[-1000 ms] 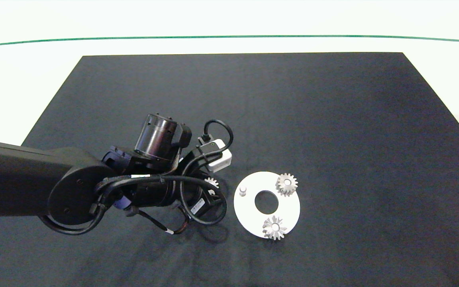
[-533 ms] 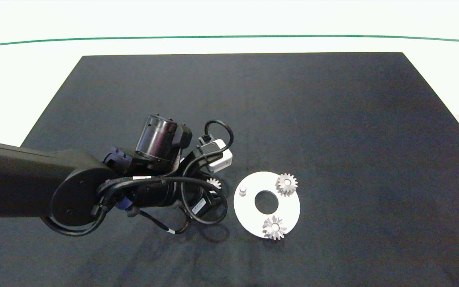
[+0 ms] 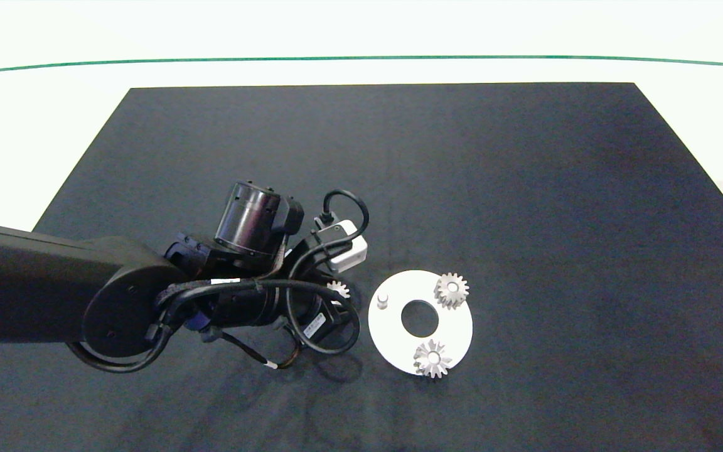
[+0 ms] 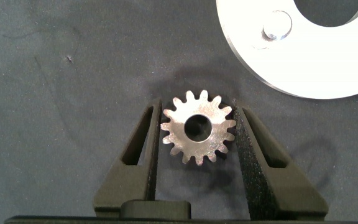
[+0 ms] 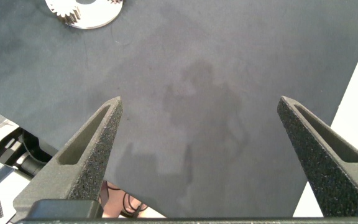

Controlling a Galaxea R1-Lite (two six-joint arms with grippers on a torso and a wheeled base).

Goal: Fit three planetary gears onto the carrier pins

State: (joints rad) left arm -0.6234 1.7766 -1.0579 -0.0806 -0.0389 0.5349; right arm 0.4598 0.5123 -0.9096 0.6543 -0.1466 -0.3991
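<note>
One gear (image 4: 198, 127) clamped in left hand (image 4: 198, 134), beside disc (image 3: 393, 333) edge; right hand (image 5: 201, 134) wide open.

1. A black mat (image 3: 399, 188) is covering most of the desk (image 3: 35, 138), lying flat with its far edge straight and its sides widening toward the near edge.
2. The bare desk, white, is showing beyond the mat on the far side and along both sides.
3. A thin green line (image 3: 361, 58) is running across the white surface past the mat's far edge, bowing slightly.
4. Even light is falling from above, casting soft, faint shadows on the mat.
</note>
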